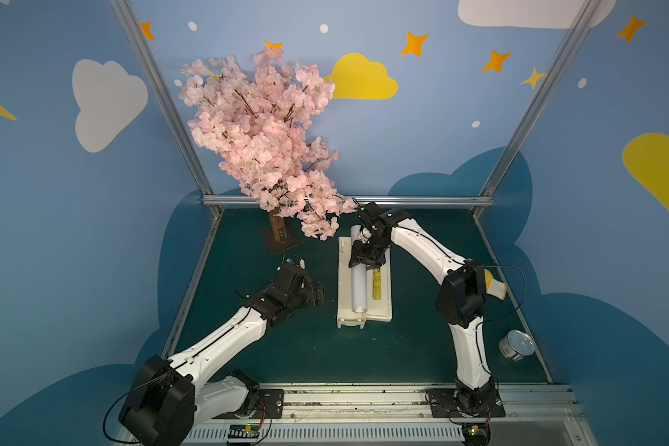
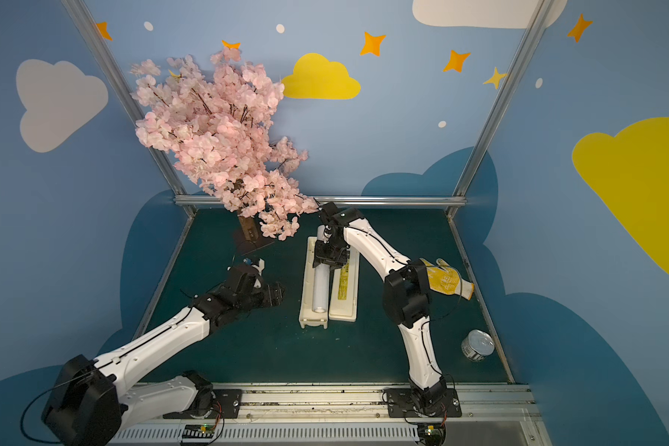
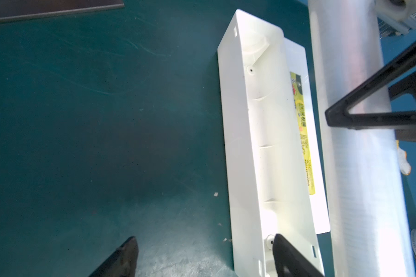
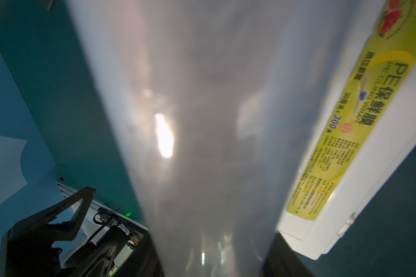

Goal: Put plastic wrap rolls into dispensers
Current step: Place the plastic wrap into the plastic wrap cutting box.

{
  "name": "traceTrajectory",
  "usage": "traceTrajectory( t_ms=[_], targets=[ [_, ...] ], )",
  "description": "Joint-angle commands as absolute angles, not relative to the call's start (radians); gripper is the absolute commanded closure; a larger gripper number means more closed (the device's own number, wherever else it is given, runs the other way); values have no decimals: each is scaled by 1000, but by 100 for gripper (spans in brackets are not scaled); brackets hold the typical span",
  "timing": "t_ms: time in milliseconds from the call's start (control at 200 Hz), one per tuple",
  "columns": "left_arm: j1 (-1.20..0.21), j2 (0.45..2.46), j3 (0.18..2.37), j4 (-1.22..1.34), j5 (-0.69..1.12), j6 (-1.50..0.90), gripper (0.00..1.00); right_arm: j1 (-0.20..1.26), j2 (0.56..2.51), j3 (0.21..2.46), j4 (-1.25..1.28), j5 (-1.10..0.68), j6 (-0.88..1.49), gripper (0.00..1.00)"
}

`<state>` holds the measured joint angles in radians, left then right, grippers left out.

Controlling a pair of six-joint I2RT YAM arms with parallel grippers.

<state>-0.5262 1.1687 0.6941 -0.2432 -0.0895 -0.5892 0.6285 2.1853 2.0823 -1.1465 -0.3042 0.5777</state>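
Green tabletop (image 1: 286,347) carried your work: the plastic wrap roll (image 1: 359,287) hung lengthwise over the open trough of the cream dispenser (image 1: 343,278), whose labelled lid (image 1: 383,305) was folded flat alongside. Your right fingers (image 3: 370,117) were clamped on the roll near its far end. Your left fingers (image 3: 124,256) stood wide apart, holding nothing, just beside the dispenser. 1 tin can (image 1: 516,345) lay well apart.

Staged robot test booth. Aluminium frame posts (image 1: 165,104) carry blue walls (image 1: 421,135) painted with clouds and stars. Two arms (image 1: 225,340) bolt to a rail (image 1: 364,397) at the worktop's (image 1: 286,347) near edge.
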Motion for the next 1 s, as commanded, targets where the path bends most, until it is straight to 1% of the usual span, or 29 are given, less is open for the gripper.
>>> traceTrajectory(
  t_ms=[0, 215, 335, 456, 631, 796, 996],
  targets=[
    [-517, 1152, 684, -260, -92, -571, 13, 646, 2205, 2152, -1157, -306, 616, 75],
    [-513, 1142, 664, -247, -86, -562, 12, 662, 2282, 2191, -1167, -256, 623, 77],
    [-512, 1142, 655, -241, -80, -562, 12, 676, 2317, 2205, -1170, -263, 632, 77],
    [-512, 1138, 646, -235, -78, -566, 12, 683, 2327, 2200, -1174, -231, 636, 77],
    [-513, 1127, 634, -225, -80, -569, 12, 686, 2329, 2167, -1178, -229, 642, 77],
    [-514, 1132, 632, -224, -80, -570, 12, 693, 2317, 2115, -1158, -211, 657, 75],
    [-512, 1123, 629, -227, -79, -568, 12, 693, 2346, 2114, -1160, -202, 653, 73]
  ],
)
